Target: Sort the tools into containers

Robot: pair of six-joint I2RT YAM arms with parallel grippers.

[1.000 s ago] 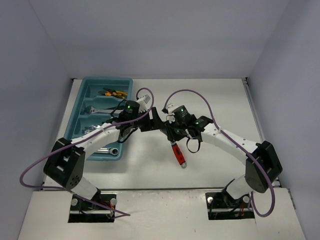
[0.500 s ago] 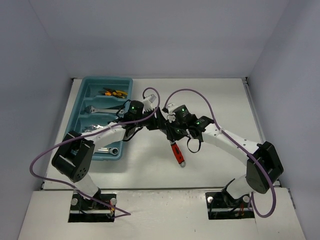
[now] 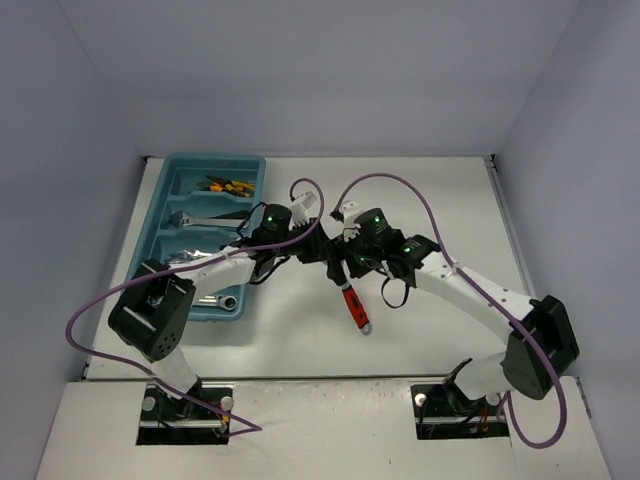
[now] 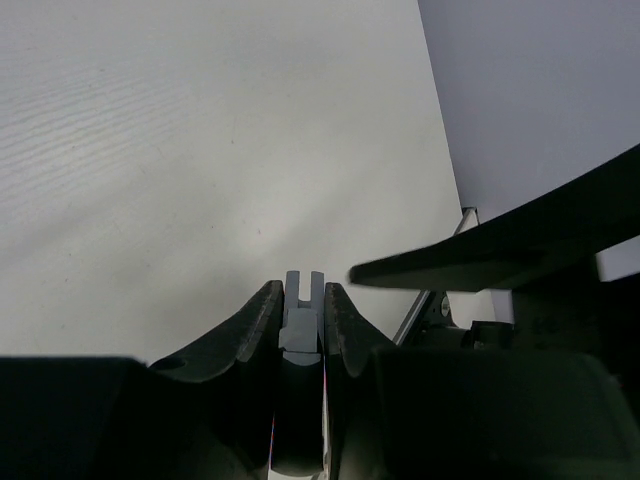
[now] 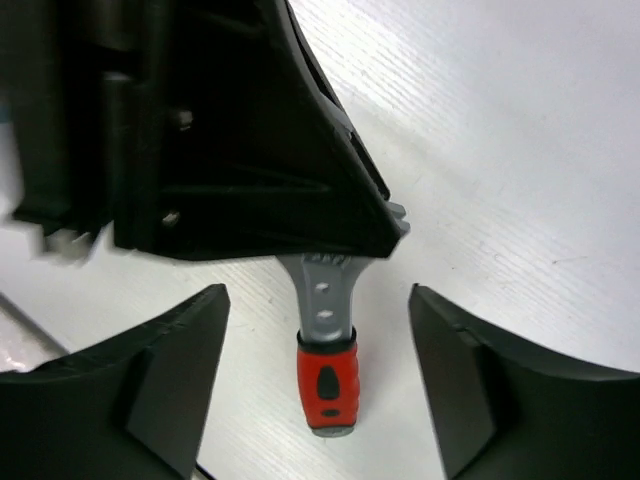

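A wrench [image 3: 355, 305] with a red handle and grey metal head hangs between my two arms near the table's middle. My left gripper [image 3: 322, 260] is shut on its grey head [image 4: 303, 300]; in the left wrist view the left gripper [image 4: 302, 292] pinches the forked metal tip. My right gripper [image 3: 345, 268] stands open. In the right wrist view the wrench's red handle [image 5: 327, 385] points down between the spread fingers of that gripper [image 5: 315, 300], touching neither. The containers are compartments of a teal tray [image 3: 150, 235] at the left.
The tray holds orange-handled pliers [image 3: 228, 185], a silver wrench [image 3: 200, 218] and another wrench [image 3: 225, 298]. Purple cables loop over both arms. Grey walls close in the white table on three sides.
My right gripper has opened and let go of the red-handled wrench. My left gripper has reached right and shut on the wrench's head.
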